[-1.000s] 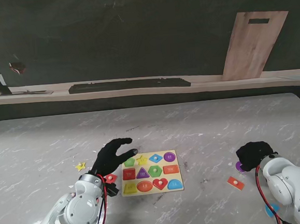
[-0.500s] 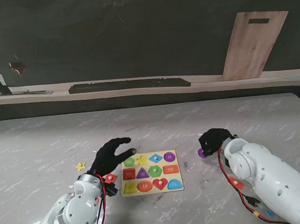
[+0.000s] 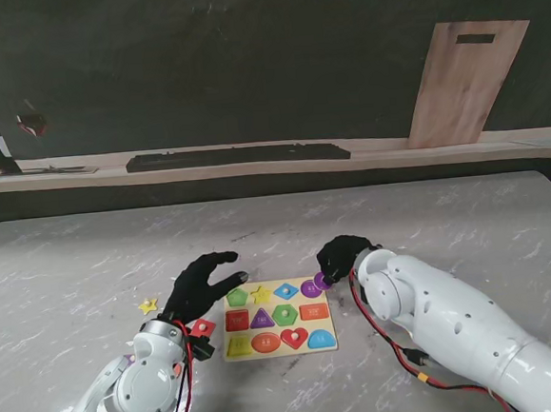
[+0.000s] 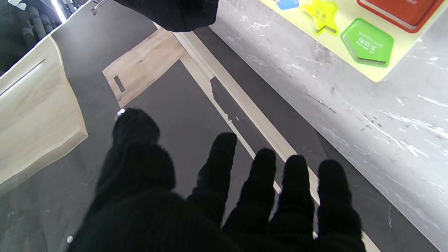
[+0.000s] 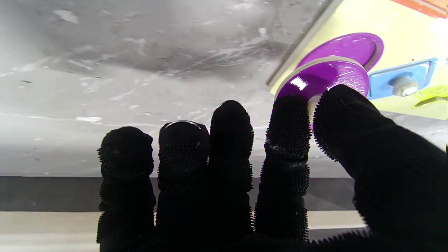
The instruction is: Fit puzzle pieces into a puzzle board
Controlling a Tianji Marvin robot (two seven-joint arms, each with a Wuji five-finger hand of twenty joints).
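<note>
Right hand pinches a purple disc at the board's far right corner.

The black-gloved right hand [image 3: 341, 256] grips the round purple puzzle piece [image 5: 323, 84] between thumb and forefinger, just over the matching purple circular recess [image 5: 344, 47] of the yellow wooden puzzle board [image 3: 279, 317]. The black-gloved left hand [image 3: 205, 283] hovers with fingers spread, holding nothing, beside the board's opposite edge, near the green pentagon piece [image 4: 367, 43].
</note>
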